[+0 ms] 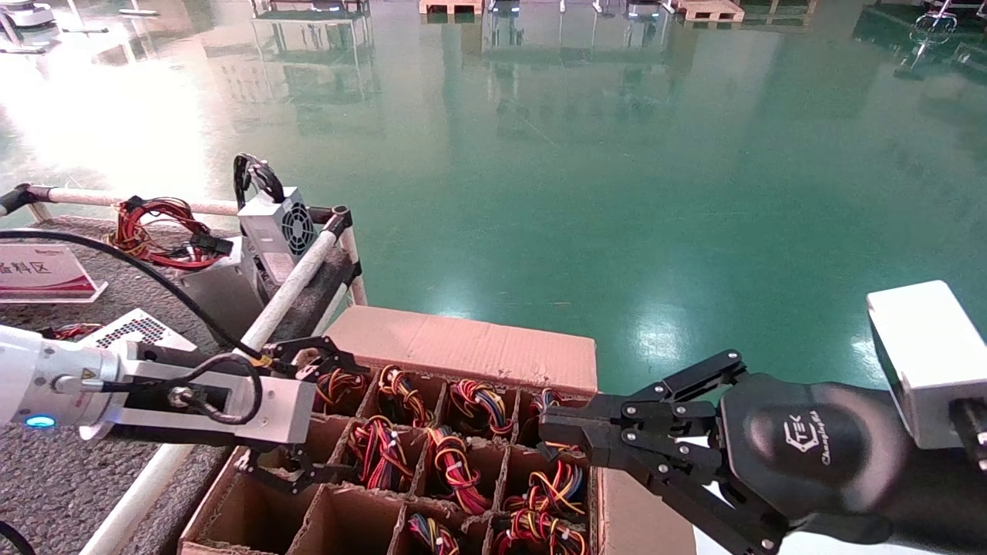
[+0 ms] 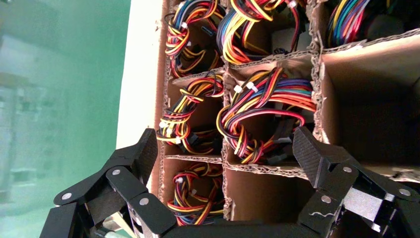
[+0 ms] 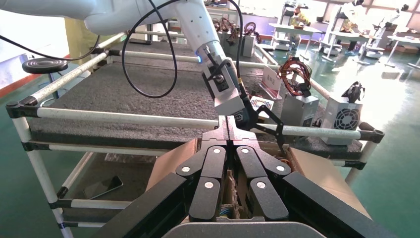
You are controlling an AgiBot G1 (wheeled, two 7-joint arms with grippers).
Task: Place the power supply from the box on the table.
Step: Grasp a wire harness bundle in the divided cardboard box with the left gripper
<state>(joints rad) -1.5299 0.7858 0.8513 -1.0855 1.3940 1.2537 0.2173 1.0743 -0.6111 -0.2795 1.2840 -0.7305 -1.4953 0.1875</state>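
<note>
Power supply (image 2: 257, 116) — it stands on end in a cell of the box (image 1: 463, 343), only its coiled red, yellow and black wire bundle showing; I judge its long axis runs straight down into the cell, wire end up, the metal body hidden below. I hold my left claw (image 1: 297, 416) spread wide over the box's left end, at its far and middle rows, fingers (image 2: 309, 151) straddling that bundle, so I can drop straight in between the cardboard dividers. My right claw (image 1: 559, 432), pressed closed and holding nothing, hovers at the box's right side, out of the way. The surface (image 1: 46, 462) lies to the left, beyond its white rail.
</note>
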